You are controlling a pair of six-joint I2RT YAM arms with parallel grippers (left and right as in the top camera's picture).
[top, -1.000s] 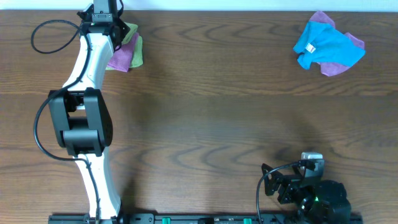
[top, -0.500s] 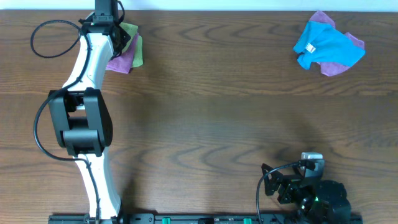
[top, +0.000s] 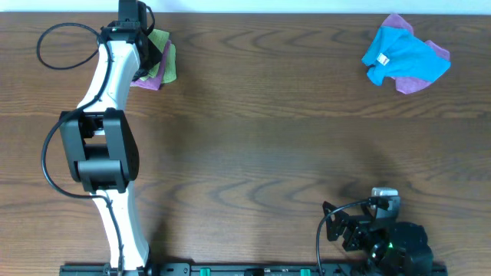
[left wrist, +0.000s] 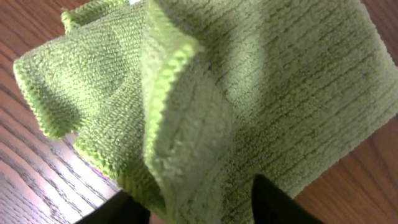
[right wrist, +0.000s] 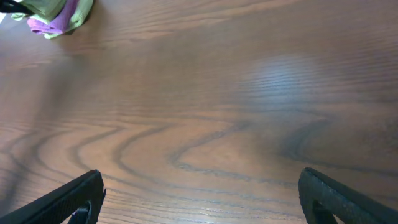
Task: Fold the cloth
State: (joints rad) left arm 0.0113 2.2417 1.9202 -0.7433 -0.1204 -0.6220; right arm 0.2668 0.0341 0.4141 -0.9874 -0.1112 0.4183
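Note:
The lime-green cloth (left wrist: 261,81) fills the left wrist view, bunched, with a raised stitched hem (left wrist: 163,68) running down toward the camera. My left gripper (left wrist: 199,205) stands open; its dark fingers (left wrist: 118,211) sit either side of the cloth's ridge. From overhead, the cloth (top: 163,42) lies at the table's far left back on a purple cloth (top: 150,77), with the left gripper (top: 153,52) over it. My right gripper (right wrist: 202,205) is open above bare wood at the front right, nothing between its fingers.
A bright blue cloth (top: 403,55) with a white tag lies on another purple cloth (top: 434,49) at the back right. The table's back edge (top: 268,12) runs just behind both piles. The right arm's base (top: 383,238) sits at the front right.
The left gripper's jaws have parted from shut to open over the green cloth. The small pile has stayed in about the same place. The right arm has not moved.

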